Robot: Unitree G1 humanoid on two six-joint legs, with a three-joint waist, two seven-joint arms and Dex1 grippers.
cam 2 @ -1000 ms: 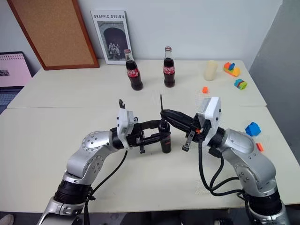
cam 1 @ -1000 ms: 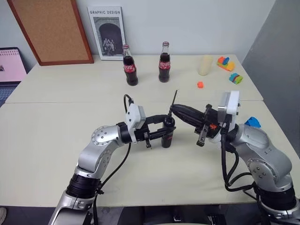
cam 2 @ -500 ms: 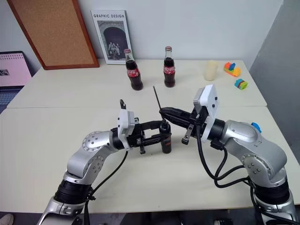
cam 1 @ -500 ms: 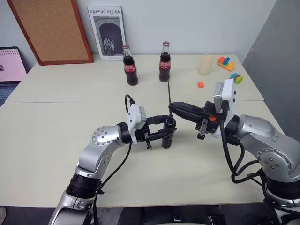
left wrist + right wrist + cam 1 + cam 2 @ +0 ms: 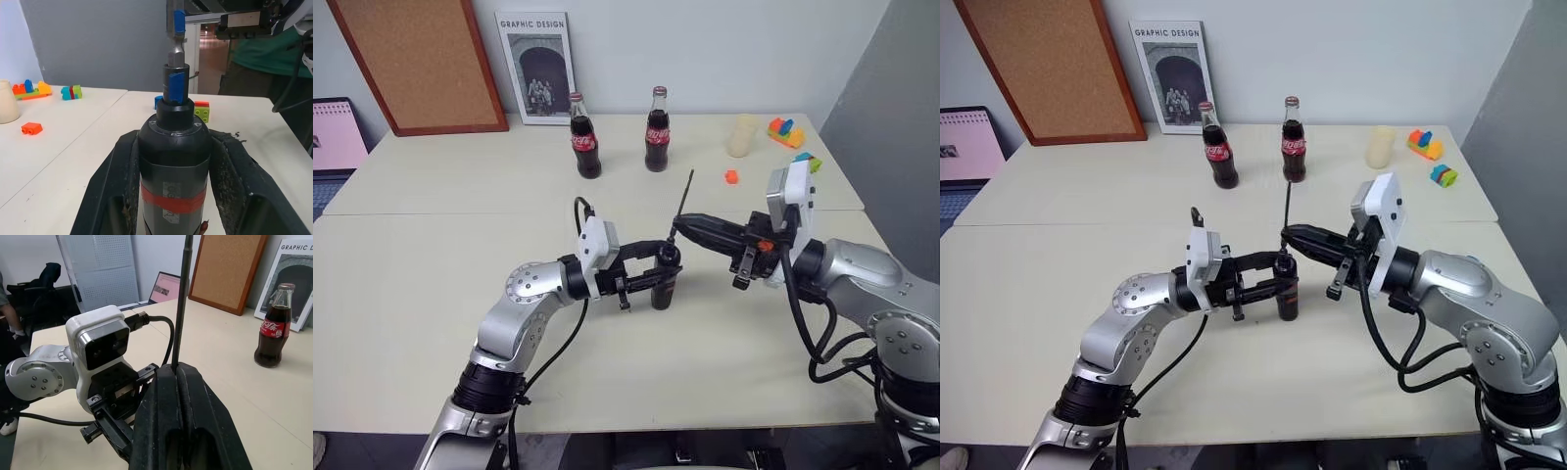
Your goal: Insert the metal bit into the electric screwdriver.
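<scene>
- Our right gripper (image 5: 677, 232) is pinching the metal bit (image 5: 686, 195) at the rod's lower end, fingers fully closed on it, so the rod is rising from the fingertips and leaning a little away from upright.
- Our left gripper (image 5: 664, 271) is clamping the electric screwdriver (image 5: 663, 288) around its black body, jaws closed on either side; in the left wrist view the red band (image 5: 172, 199) is sitting between the fingers and the bluish tip (image 5: 175, 84) is pointing up.
- The screwdriver is standing upright with its base on or just over the table (image 5: 431, 284); we cannot tell which.
- The two grippers are sitting just beside each other, the bit's pinched end close above the screwdriver's top, the rod not yet in the socket.
- We are judging this as the alignment step: the rod needs turning until it is running along the screwdriver's axis, one end aimed at the tip opening.
- We are advising that the left arm hold steady and only the right wrist adjust, since the rod is so thin that a small tilt could miss the hole.
- A firm pinch matters, as a needle-like rod could swivel between the pads on contact.
- The two cola bottles (image 5: 584, 149) are standing well apart at the back, out of the way.
</scene>
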